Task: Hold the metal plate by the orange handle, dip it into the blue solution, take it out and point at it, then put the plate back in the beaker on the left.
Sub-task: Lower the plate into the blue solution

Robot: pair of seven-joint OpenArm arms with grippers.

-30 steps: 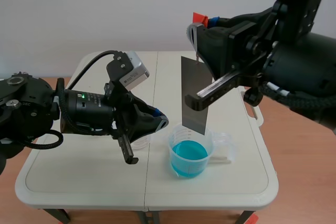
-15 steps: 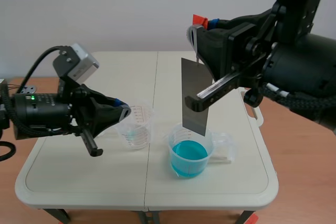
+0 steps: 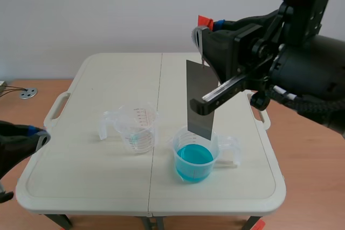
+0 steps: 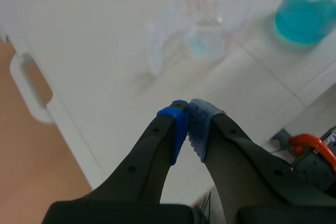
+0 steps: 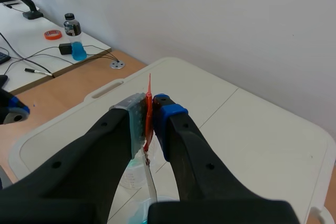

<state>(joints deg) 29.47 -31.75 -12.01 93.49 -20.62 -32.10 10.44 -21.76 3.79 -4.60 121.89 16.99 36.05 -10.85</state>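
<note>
A grey metal plate (image 3: 197, 79) hangs upright over the beaker of blue solution (image 3: 194, 161), its lower edge just above the rim. My right gripper (image 3: 207, 27) is shut on the plate's orange handle (image 3: 204, 20) at the top. In the right wrist view the orange handle (image 5: 149, 103) is pinched between the fingers of my right gripper (image 5: 149, 113), and the plate (image 5: 151, 184) drops away under it. The empty clear beaker (image 3: 137, 127) stands left of the blue one. My left gripper (image 3: 24, 137) is shut in the air near the table's front left corner; the left wrist view shows the left gripper (image 4: 187, 124) holding nothing.
The white folding table (image 3: 81, 181) has a handle on its left edge (image 3: 56, 107) and one on the right (image 3: 262, 114). A bar of the right arm (image 3: 221, 92) crosses in front of the plate. A side desk with a bottle (image 5: 75, 35) stands off to the left.
My left arm has pulled back leftward, from beside the two beakers to the table's front left corner. The right arm and the plate have not moved.
</note>
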